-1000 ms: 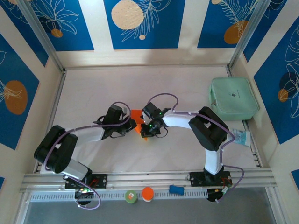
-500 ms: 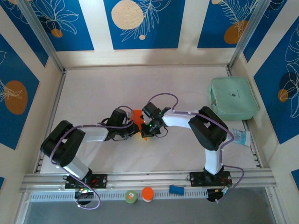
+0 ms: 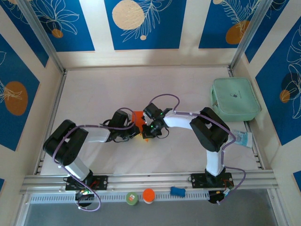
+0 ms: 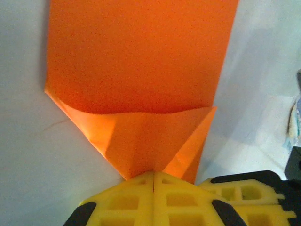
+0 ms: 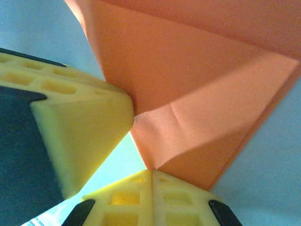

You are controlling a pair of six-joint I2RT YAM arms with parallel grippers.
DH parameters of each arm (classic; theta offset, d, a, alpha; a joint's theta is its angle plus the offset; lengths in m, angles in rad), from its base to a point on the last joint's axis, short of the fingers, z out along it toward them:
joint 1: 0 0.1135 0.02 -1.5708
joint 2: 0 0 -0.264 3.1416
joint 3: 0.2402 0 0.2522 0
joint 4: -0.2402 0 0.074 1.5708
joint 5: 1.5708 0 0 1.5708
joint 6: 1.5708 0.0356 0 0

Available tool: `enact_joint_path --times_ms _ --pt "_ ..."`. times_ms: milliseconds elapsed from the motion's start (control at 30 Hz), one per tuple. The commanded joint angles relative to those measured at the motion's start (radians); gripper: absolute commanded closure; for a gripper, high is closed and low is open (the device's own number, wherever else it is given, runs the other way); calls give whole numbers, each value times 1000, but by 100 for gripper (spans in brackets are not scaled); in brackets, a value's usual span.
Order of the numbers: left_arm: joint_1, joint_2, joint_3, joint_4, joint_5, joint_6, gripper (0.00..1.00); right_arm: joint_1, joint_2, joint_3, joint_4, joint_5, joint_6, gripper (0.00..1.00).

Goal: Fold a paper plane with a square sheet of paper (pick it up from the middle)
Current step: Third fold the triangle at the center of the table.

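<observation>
The square sheet of paper is orange and lies partly folded at the table's middle, between the two wrists. In the left wrist view the sheet ends in a folded triangular flap. My left gripper is shut, its yellow tips resting on that flap's point, and I cannot tell whether they pinch it. In the right wrist view the flap curls up off the table. The right gripper is shut, and the flap's corner runs into its seam. The left fingers sit close beside it.
A mint-green case lies at the back right, with a small printed packet nearer. On the front rail sit a green round piece, an orange disc and a blue piece. Walls close in three sides.
The left arm has drawn its elbow in and its gripper has come down onto the paper, next to the right gripper. The right arm and the paper have stayed put.
</observation>
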Motion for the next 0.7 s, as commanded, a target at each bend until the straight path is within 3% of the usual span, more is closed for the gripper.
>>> enact_joint_path --times_ms 0,300,667 --pt "-8 15 15 -78 -59 4 94 1 53 -26 -81 45 1 100" --pt "40 37 50 -123 -49 68 94 3 54 -63 -110 26 -40 100" --pt "165 84 115 -191 9 201 92 3 59 -103 -116 28 -47 100"
